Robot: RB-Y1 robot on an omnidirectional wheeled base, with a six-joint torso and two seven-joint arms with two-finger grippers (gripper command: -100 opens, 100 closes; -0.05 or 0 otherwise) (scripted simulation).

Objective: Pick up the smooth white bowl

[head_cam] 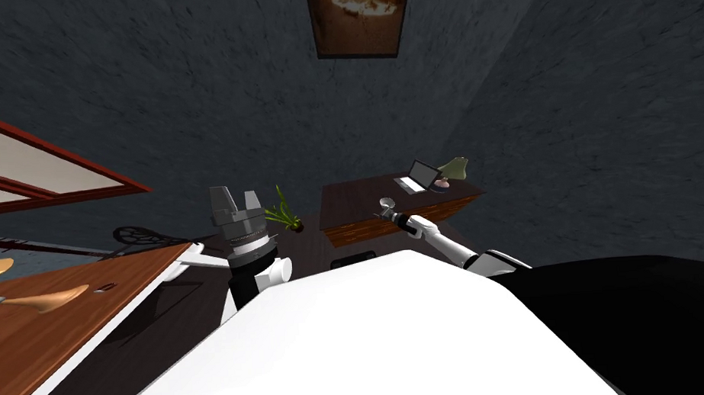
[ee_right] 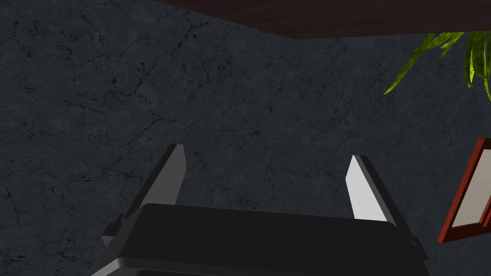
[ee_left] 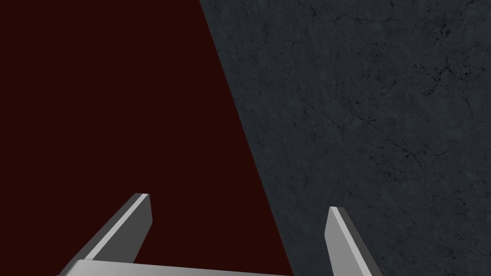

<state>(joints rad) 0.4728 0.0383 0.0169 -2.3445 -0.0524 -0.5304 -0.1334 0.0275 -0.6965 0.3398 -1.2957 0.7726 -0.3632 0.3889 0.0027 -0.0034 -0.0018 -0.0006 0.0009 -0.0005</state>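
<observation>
A small pale round bowl (head_cam: 387,202) sits on the near left part of a dark wooden desk (head_cam: 358,199). My right gripper (head_cam: 384,215) reaches over the desk's front edge, just short of the bowl. In the right wrist view that gripper (ee_right: 266,165) is open with nothing between its fingers, facing a dark wall, and the desk's edge (ee_right: 335,19) runs beside it. My left gripper (head_cam: 234,201) is raised to the left of the desk. It is also open (ee_left: 239,211) and empty, facing a dark red flat surface (ee_left: 105,96) and the dark wall.
A laptop (head_cam: 416,177) and a green-shaded lamp (head_cam: 452,170) stand at the desk's far end. A potted plant (head_cam: 286,212) sits between the two arms. A wooden counter (head_cam: 37,325) with utensils lies at the left, under a red-framed window (head_cam: 28,177). Dark walls stand close behind.
</observation>
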